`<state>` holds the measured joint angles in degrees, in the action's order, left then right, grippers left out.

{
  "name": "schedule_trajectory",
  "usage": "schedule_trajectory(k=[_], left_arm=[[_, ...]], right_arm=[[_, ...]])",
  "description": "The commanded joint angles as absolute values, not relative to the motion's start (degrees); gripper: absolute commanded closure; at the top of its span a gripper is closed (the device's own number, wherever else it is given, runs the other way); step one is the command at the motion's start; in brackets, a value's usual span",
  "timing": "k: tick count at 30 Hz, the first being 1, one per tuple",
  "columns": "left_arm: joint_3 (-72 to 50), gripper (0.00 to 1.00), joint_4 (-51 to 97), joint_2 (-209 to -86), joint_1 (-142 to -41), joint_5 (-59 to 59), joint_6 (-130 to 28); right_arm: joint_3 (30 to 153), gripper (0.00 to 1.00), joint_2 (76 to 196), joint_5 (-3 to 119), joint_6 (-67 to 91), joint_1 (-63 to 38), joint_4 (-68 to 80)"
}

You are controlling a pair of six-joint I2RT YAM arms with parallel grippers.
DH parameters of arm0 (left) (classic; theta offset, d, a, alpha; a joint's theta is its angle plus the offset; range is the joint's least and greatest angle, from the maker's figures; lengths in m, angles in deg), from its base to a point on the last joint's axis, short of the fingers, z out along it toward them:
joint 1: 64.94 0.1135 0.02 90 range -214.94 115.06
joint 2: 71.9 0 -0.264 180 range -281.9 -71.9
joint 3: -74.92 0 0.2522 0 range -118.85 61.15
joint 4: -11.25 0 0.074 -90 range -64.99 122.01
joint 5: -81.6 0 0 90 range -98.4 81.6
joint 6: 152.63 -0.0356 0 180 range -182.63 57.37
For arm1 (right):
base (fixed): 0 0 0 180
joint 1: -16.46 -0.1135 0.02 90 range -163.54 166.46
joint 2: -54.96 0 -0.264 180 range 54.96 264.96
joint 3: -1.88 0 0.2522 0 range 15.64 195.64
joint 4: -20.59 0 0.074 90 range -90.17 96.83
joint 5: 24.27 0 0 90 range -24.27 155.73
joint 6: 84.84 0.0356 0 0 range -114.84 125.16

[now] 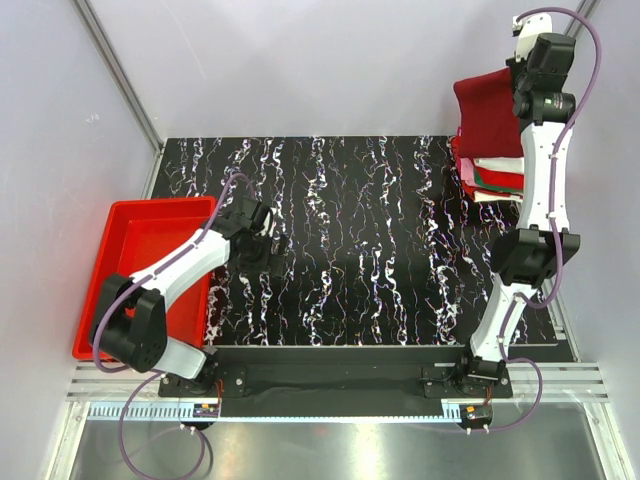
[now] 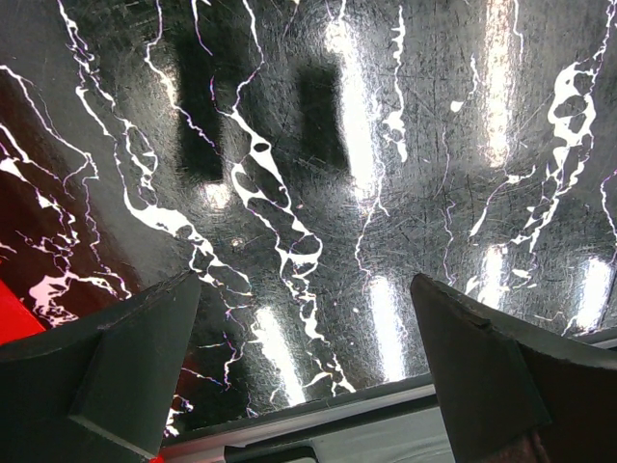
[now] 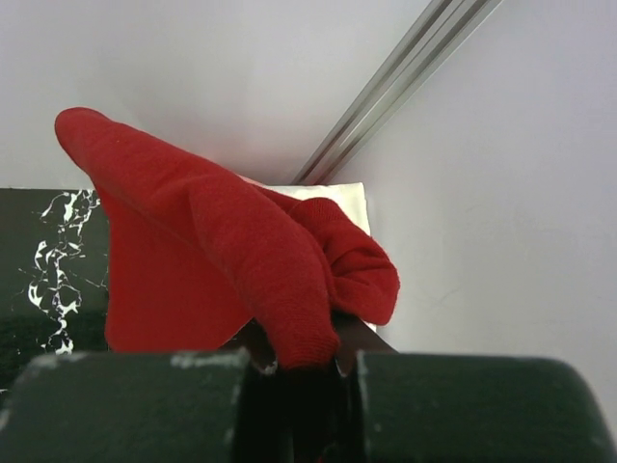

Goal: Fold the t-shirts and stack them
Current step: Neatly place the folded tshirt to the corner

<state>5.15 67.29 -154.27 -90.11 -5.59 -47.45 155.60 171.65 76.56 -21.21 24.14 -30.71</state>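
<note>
My right gripper (image 1: 515, 85) is shut on a dark maroon-red t-shirt (image 1: 488, 112) and holds it over the far right corner, above a stack of folded t-shirts (image 1: 495, 177) with red, green and white layers showing. In the right wrist view the red cloth (image 3: 222, 260) is bunched between my closed fingers (image 3: 253, 340). My left gripper (image 1: 268, 240) is open and empty, low over the black marbled table top (image 1: 350, 250). In the left wrist view its two fingers (image 2: 125, 367) stand wide apart over the bare table top (image 2: 337, 193).
A rigid bright red plastic tray (image 1: 140, 270) sits at the left edge of the table, partly under my left arm. White walls and metal frame posts close in the far corners. The table's front edge (image 2: 318, 415) shows under the left fingers.
</note>
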Motion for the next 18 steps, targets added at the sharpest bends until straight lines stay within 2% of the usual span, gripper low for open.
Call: schedule_trajectory(k=[1, 10, 18], left_arm=[[4.29, 0.01, 65.70, -154.78, -90.69, -6.81, -48.22], [4.11, 0.01, 66.05, -156.80, -90.96, -7.95, -48.22], [4.38, 0.01, 66.32, -158.91, -91.04, -9.89, -47.69]], right_arm=[[159.60, 1.00, 173.52, 75.13, -20.24, 25.24, -26.31], [166.97, 1.00, 182.92, 72.76, -19.37, 30.51, -25.86], [174.97, 1.00, 191.97, 66.00, -14.88, 36.76, -23.84]])
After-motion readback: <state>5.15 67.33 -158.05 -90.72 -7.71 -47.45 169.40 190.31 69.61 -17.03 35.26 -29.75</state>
